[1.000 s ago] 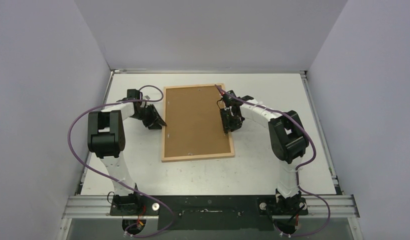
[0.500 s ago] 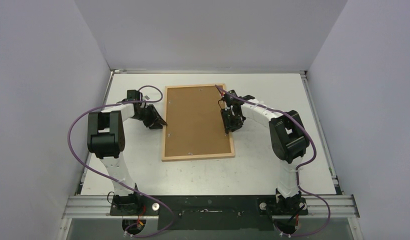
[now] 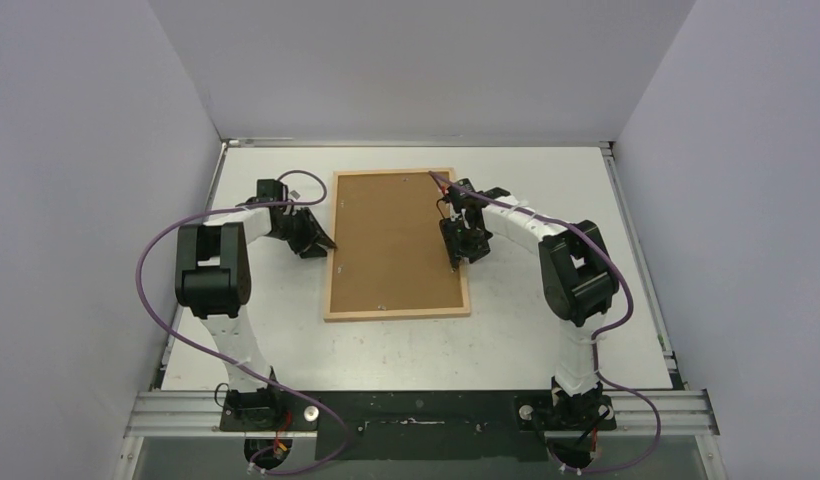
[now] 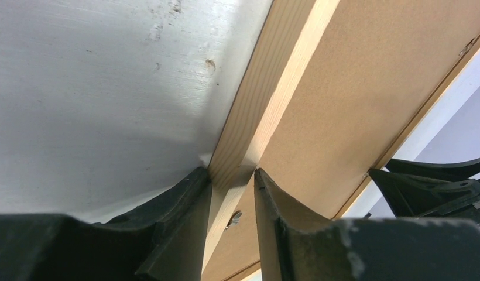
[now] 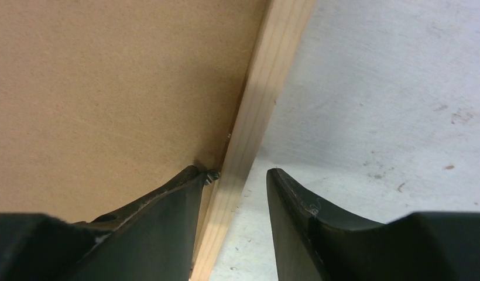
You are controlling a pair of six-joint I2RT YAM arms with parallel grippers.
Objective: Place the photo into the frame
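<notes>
The frame (image 3: 397,313), thin light wood, lies back side up on the table, filled by a brown backing board (image 3: 396,235). The photo is hidden. My left gripper (image 3: 327,245) sits at the frame's left rail (image 4: 273,76). Its jaws are partly open around that rail, one finger on the outer side and one at the board's edge (image 4: 229,172). My right gripper (image 3: 453,262) straddles the right rail (image 5: 267,88) and is open (image 5: 235,171). Its inner finger (image 5: 167,199) rests on the board beside a small metal tab (image 5: 212,175). Its outer finger (image 5: 296,199) hangs over the table, clear of the rail.
The white table (image 3: 546,330) is scuffed and walled on three sides by grey panels. Another metal tab (image 4: 233,219) shows on the board near the left rail. The right arm's black links (image 4: 436,181) show at the far side in the left wrist view.
The right gripper's jaws have spread wider, the outer finger now off the rail. The frame has shifted slightly to the right. The left gripper has opened slightly.
</notes>
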